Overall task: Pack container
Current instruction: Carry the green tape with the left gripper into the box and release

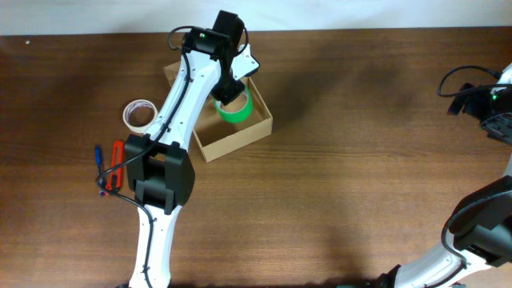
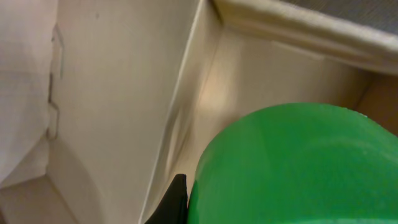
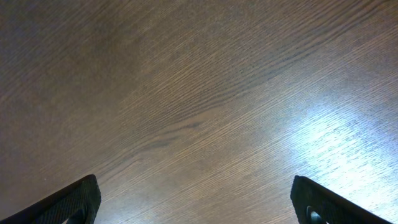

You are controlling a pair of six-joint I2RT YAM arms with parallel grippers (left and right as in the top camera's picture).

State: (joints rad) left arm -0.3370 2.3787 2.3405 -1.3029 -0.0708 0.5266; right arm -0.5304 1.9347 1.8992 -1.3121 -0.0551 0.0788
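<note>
My left arm (image 1: 180,104) reaches over the container (image 1: 240,138) left of table centre, my left gripper (image 1: 230,90) clenched on the green tape roll (image 1: 238,110) inside. Left wrist: my finger (image 2: 175,202) touches it. Right wrist: my right gripper (image 3: 196,202) hangs spread over the table (image 3: 186,93)

The overhead picture is sharp and evenly lit. The dark brown wooden table (image 1: 360,200) shows only a faint, soft shadow right of the small tan cardboard box (image 1: 240,132) in the upper middle. The left wrist picture is blurred throughout: the bright green tape roll (image 2: 298,168) at lower right is out of focus, and the box walls look pale and washed out. In the right wrist picture, white glare spreads over the table's grain at right, and the upper left is dim.
</note>
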